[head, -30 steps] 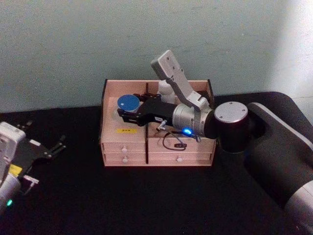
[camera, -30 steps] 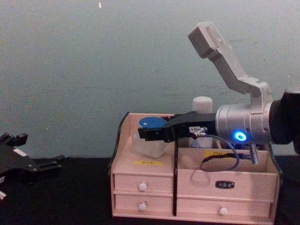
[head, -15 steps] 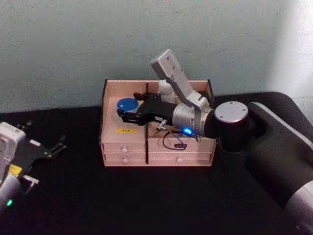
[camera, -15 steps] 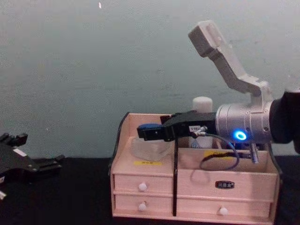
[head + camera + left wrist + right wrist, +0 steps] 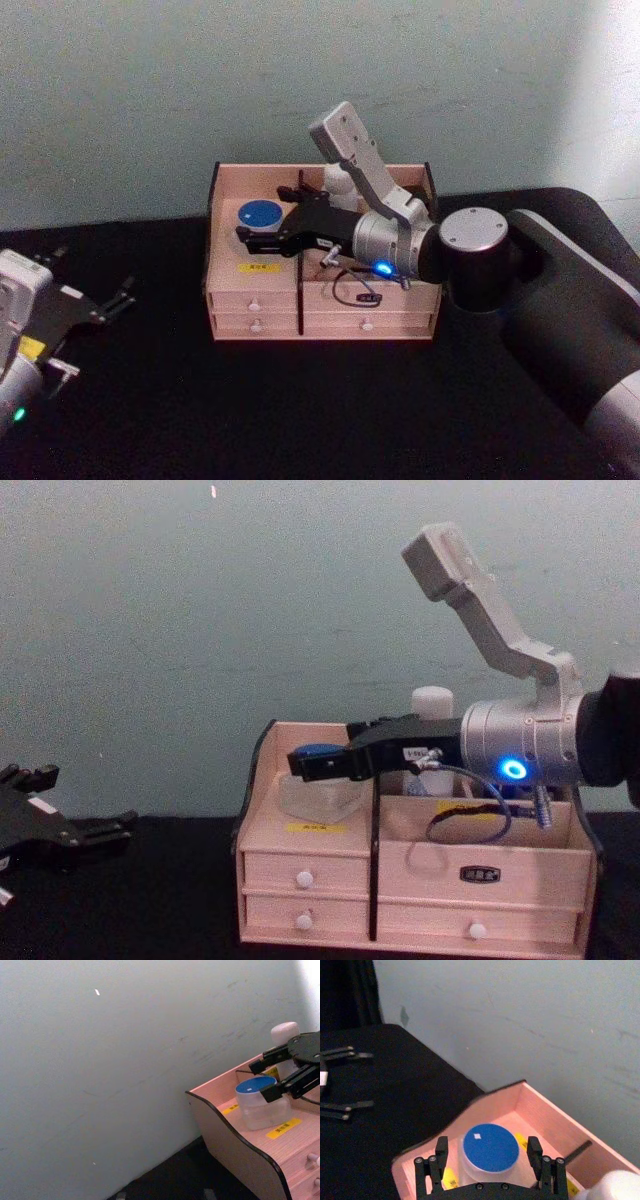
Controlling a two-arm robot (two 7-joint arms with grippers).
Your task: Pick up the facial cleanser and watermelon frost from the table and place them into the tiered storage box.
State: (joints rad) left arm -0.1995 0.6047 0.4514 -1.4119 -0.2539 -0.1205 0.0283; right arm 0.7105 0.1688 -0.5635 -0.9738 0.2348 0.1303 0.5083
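The watermelon frost, a clear jar with a blue lid, stands in the front left compartment of the tiered storage box. My right gripper is open around it, one finger on each side with gaps to the lid. From the side, the right gripper reaches in over the box at lid height. The facial cleanser stands upright in the back right compartment, only its white cap clear of the arm. My left gripper is held open above the table far to the left.
The box sits against the pale wall on a black tabletop. A dark divider splits it into left and right halves. The right arm's cable hangs over the front right compartment.
The right gripper has let go of the jar, which was tilted and higher and has settled down into the left compartment. The jar now stands level and the fingers are apart from it. The left arm has stayed put.
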